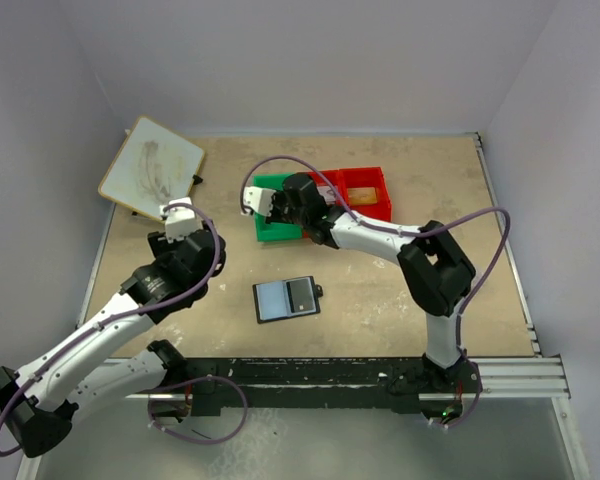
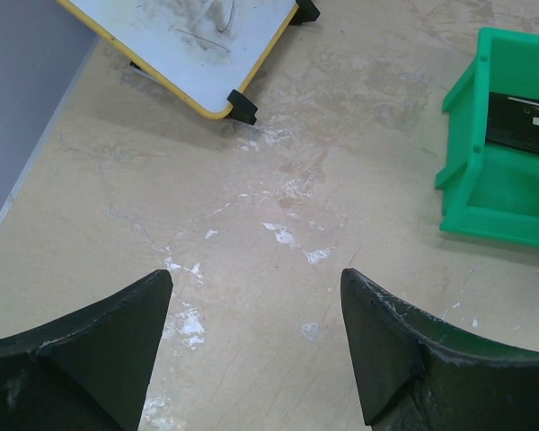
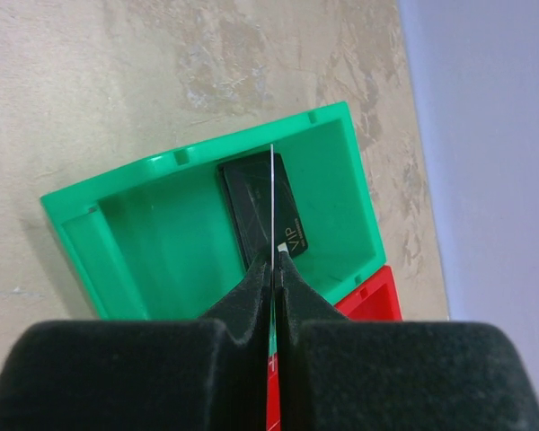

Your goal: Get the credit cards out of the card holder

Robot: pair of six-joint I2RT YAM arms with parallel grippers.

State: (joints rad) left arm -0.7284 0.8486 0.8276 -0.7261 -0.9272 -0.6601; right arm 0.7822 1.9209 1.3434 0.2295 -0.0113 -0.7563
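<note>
The card holder lies open on the table in front of the arms, its left half pale grey-blue and its right half dark. My right gripper is shut on a thin credit card, seen edge-on, and holds it above the green bin. Another black credit card marked VIP lies flat in that bin; it also shows in the left wrist view. My left gripper is open and empty over bare table, left of the green bin.
A red bin stands against the green bin's right side. A white board with a yellow rim lies at the back left. The right arm reaches in from the right to the green bin.
</note>
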